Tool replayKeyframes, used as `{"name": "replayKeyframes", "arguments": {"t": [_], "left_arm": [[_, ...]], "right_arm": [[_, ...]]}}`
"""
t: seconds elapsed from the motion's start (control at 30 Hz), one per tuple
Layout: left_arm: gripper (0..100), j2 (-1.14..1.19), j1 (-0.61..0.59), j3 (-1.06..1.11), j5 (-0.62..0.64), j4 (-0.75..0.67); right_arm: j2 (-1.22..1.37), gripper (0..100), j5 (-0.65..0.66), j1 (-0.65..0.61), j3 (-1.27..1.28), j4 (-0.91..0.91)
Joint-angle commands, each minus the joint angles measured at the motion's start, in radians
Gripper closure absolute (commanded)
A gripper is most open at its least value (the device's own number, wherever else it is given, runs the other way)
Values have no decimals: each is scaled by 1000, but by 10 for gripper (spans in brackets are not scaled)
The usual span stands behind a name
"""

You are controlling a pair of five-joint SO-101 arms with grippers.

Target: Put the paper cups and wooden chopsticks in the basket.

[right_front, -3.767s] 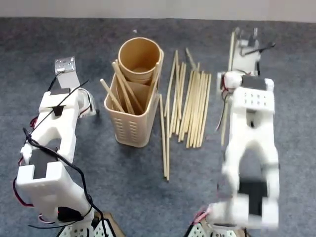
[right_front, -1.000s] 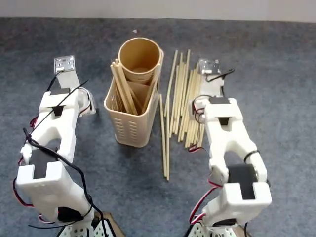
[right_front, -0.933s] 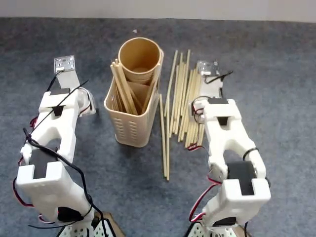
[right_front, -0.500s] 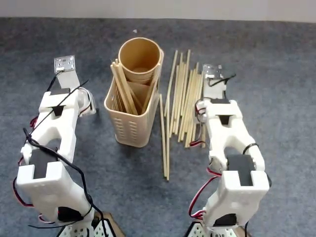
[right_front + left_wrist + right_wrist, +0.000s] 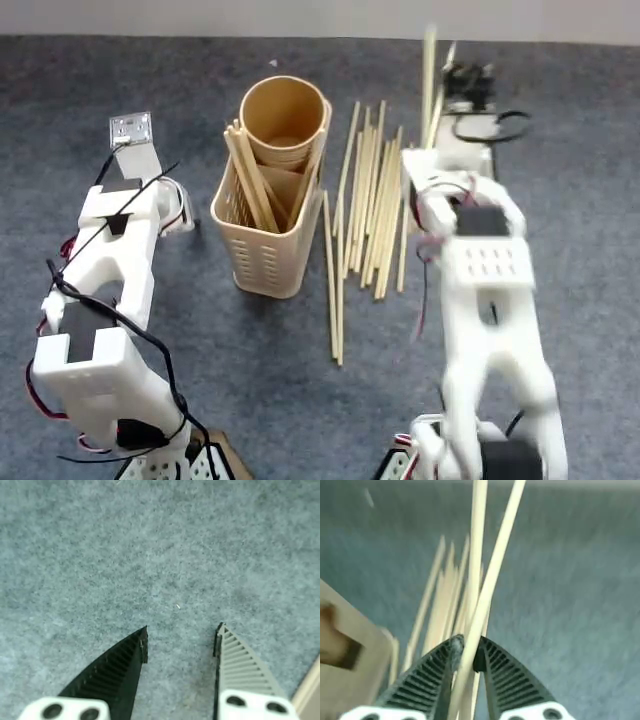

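right gripper [image 5: 467,652] clamps two splayed wooden chopsticks [image 5: 487,585], held up by the loose pile [image 5: 375,215] beside the basket [image 5: 262,255], left gripper [image 5: 181,637] gapes over carpet [image 5: 150,540]; risk: long overhang lets one pivot free or snag the basket rim

High view overhead; wrist views close, downward; right seemingly shares chopsticks [image 5: 375,210].

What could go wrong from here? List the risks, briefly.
1. The right gripper pinches the held chopsticks near one end, and they splay apart. One may pivot or slip out on the way over.
2. The basket is already crowded with a paper cup and leaning sticks. The long held ends could catch on those or on the rim.
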Motion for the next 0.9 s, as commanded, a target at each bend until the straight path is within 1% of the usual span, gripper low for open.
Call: {"name": "replayKeyframes", "arguments": {"t": [0.0, 0.13, 0.23, 0.37, 0.5, 0.6, 0.73, 0.87], "left_arm": [[776, -5, 8, -5, -6, -8], [776, -5, 8, -4, -6, -6], [776, -5, 8, 5, -6, -6], [776, -5, 8, 15, -6, -9], [776, -5, 4, 13, -6, -9], [776, -5, 2, 13, -6, -9], [776, -5, 2, 12, -6, -11], [776, -5, 2, 10, -6, -11]], "right_arm": [[-257, 995, 6, -15, -10, -8], [-409, 995, 6, -65, -65, -62], [-427, 995, 2, -119, -111, -136], [-403, 995, 0, -214, -159, -202], [-305, 995, -3, -325, -162, -294], [-231, 995, -52, -387, -162, -348], [-188, 995, -71, -435, -137, -351], [-239, 995, -72, -453, 13, -400]]}}
